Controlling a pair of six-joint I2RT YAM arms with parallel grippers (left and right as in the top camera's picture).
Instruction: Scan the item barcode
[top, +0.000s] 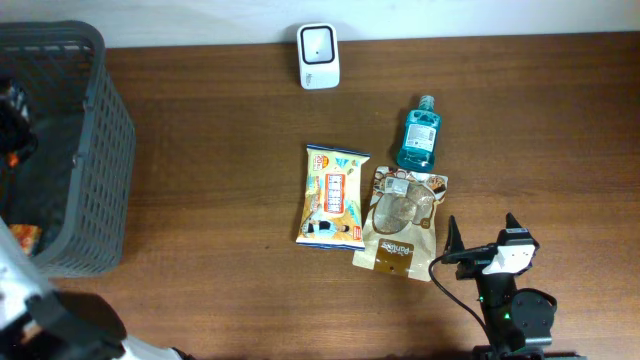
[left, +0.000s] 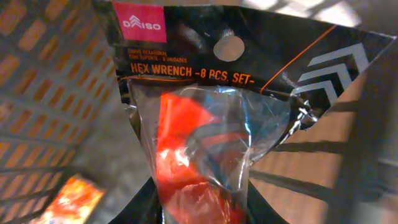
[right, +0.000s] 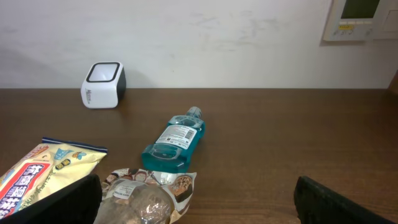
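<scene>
A hex wrench set pack (left: 205, 124) is pinched between the left fingers (left: 142, 210), basket mesh (left: 50, 93) behind it. The right fingers (right: 62, 202) are held spread, a mouthwash bottle (right: 174, 140) ahead of them.

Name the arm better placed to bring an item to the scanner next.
Right. The left gripper is closed on the hex wrench pack over the basket, probably about to release it there. The right gripper is open and holds nothing.
</scene>
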